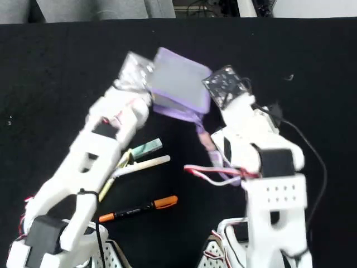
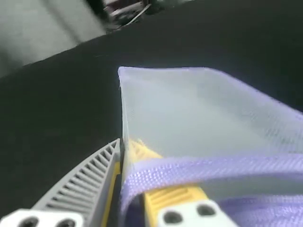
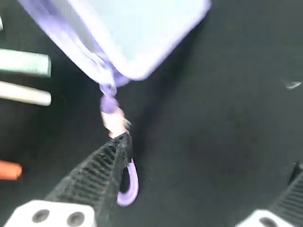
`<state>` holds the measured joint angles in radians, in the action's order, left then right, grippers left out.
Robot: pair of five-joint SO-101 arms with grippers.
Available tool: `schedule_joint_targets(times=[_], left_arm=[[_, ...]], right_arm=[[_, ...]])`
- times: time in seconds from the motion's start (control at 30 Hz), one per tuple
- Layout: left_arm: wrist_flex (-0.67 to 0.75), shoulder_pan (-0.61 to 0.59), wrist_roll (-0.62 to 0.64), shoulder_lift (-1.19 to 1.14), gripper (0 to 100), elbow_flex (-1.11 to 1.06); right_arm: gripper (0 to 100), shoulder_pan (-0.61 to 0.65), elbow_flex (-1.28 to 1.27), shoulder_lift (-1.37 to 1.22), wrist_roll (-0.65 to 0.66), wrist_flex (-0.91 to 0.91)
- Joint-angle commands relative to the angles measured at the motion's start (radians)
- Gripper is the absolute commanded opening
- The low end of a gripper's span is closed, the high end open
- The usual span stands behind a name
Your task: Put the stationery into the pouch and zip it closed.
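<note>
The left end effector (image 2: pixel 126 144) clamps the pouch (image 1: pixel 178 84) edge; the right end effector (image 3: pixel 208 155), jaws apart, has the zipper pull (image 3: pixel 113 119) at one fingertip.

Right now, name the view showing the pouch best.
High view: most of the pouch is in frame. The left wrist view gives one side and the edge in the left claw; the right wrist view, a corner with its zip pull.
</note>
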<state>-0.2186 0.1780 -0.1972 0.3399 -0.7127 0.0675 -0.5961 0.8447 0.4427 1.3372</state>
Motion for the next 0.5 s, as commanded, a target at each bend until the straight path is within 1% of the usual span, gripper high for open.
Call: schedule_joint_targets(times=[0.0, 0.1, 0.23, 0.33, 0.47], left_arm=[[-0.299, -0.125, 0.038, 0.061, 3, 0.292], [-0.531, -0.234, 0.058, 0.06, 3, 0.495], [-0.741, -0.377, 0.057, 0.06, 3, 0.684], [-0.832, -0.486, 0.057, 0.058, 3, 0.757], [-0.858, -0.642, 0.055, 0.058, 3, 0.771]], right_arm=[[48.1, 0.008, 0.047, 0.122, -0.063, 0.006], [48.1, 0.009, 0.033, 0.131, -0.064, 0.005], [48.1, 0.094, -0.001, 0.131, -0.064, -0.002], [48.1, 0.201, -0.013, 0.131, -0.064, 0.002], [48.0, 0.321, -0.031, 0.128, -0.063, -0.005]])
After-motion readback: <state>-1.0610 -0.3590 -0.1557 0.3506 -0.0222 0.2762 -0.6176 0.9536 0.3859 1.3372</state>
